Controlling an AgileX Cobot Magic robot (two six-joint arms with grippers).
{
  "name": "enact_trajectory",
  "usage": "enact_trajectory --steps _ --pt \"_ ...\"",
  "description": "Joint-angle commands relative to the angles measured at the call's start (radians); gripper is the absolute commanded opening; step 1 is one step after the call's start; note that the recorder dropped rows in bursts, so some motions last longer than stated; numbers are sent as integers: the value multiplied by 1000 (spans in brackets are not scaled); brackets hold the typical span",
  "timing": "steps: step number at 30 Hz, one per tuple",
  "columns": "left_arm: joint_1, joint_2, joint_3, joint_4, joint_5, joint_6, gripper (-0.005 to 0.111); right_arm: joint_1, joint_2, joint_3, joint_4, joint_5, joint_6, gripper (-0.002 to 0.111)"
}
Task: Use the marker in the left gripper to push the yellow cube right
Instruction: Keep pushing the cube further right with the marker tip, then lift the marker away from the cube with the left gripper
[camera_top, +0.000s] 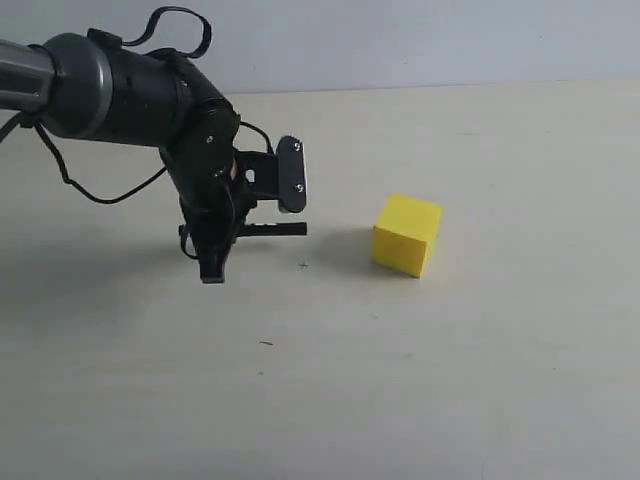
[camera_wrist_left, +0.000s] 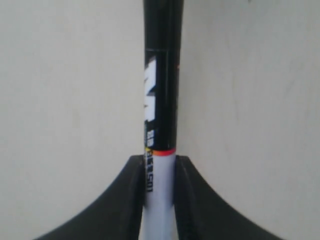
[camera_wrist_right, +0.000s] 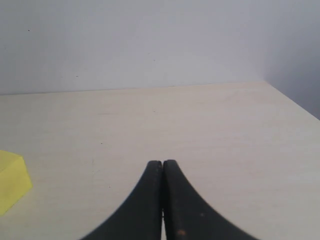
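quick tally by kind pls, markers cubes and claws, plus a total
marker: 1, gripped in the left claw
yellow cube: 1
claws: 2, the left claw and the right claw, which is shut on nothing
total: 4

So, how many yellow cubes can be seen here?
1. The yellow cube stands on the table, right of centre in the exterior view; no other shows.
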Motion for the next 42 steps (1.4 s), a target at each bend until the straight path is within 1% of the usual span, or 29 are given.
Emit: enact_trajectory --steps 1,2,6,8,11,16,19,21,25,28,29,32,34,35,42 --pt "-60 3 -10 -13 -151 -20 0 -3 -4 4 0 -5 -5 0" --pt "-82 5 -17 -16 -157 -20 0 -3 -4 4 0 -5 -5 0" --pt "-173 34 -73 -16 -107 -52 0 -3 -4 4 0 -5 -5 0" --pt "-196 38 -92 -11 -80 -81 0 -3 -4 4 0 -5 -5 0" --pt "-191 38 -105 2 -18 -109 0 -3 -4 4 0 -5 -5 0" --pt "-147 38 -110 16 117 -120 0 -3 -4 4 0 -5 -5 0" --pt "-133 38 -108 14 154 -120 0 -3 -4 4 0 -5 -5 0" --pt "-133 44 -108 -1 156 -136 0 -3 -4 4 0 -5 -5 0" --pt "-154 70 -108 -1 96 -143 0 -3 -4 4 0 -5 -5 0" --pt "-190 106 -135 -11 44 -150 0 -3 -4 4 0 -5 -5 0" --pt "-201 121 -154 -11 35 -164 0 -3 -4 4 0 -5 -5 0" --pt "-230 181 -265 -9 32 -230 0 -3 -4 4 0 -5 -5 0" --pt "-238 207 -337 -9 67 -274 0 -3 -4 4 0 -5 -5 0" --pt "-241 220 -380 -6 127 -277 0 -3 -4 4 0 -5 -5 0" --pt "-235 220 -389 72 272 -277 0 -3 -4 4 0 -5 -5 0"
